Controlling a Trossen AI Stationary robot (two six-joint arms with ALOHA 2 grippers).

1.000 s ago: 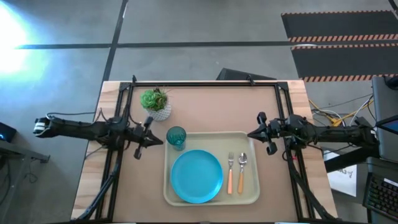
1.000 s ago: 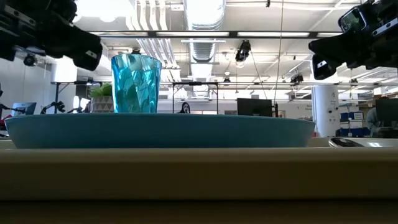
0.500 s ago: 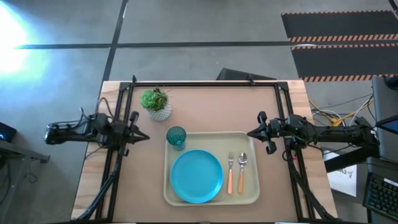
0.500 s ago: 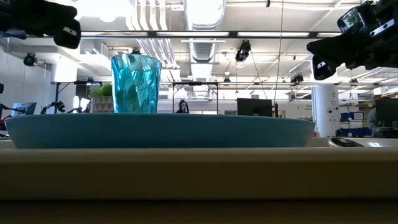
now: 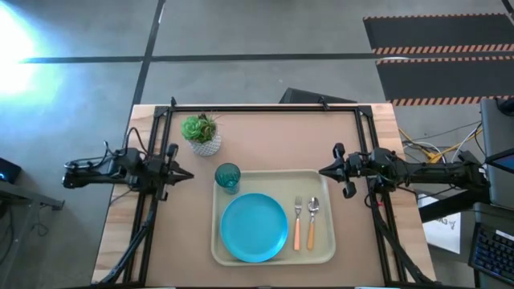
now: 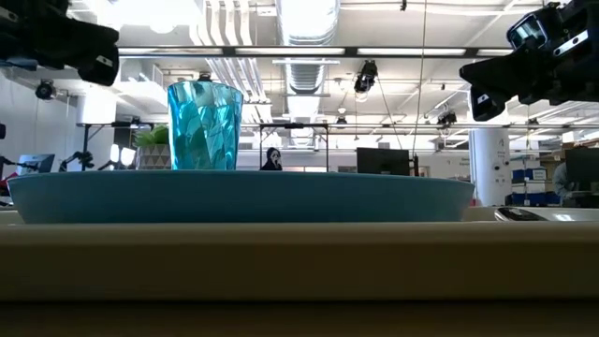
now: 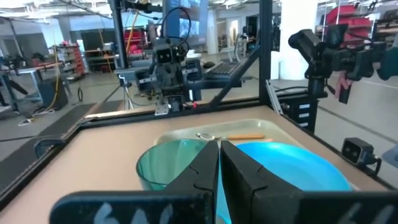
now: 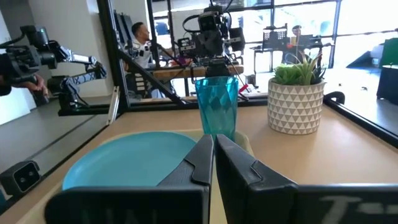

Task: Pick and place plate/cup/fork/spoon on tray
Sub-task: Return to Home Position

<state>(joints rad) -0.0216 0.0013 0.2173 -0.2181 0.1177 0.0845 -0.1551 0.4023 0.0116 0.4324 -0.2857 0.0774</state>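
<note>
The cream tray (image 5: 325, 241) lies at the table's near middle. On it rest the sky-blue plate (image 5: 254, 227), the teal cup (image 5: 227, 177) standing upright at its far left corner, and the fork (image 5: 297, 223) and spoon (image 5: 312, 221) side by side, right of the plate. My left gripper (image 5: 189, 176) is shut and level, left of the cup and apart from it; its wrist view looks over the cup (image 7: 168, 167) and plate (image 7: 292, 163). My right gripper (image 5: 323, 172) is shut and level beyond the tray's right far corner, touching nothing.
A white pot with a green plant (image 5: 201, 133) stands at the table's far left, behind the cup. Black frame rails (image 5: 265, 108) run along the table's far and side edges. Bare tabletop lies beyond the tray toward the far edge.
My left gripper has drawn back from beside the cup toward the table's left edge and risen a little. The cup, plate, fork and spoon have stayed in place on the tray.
</note>
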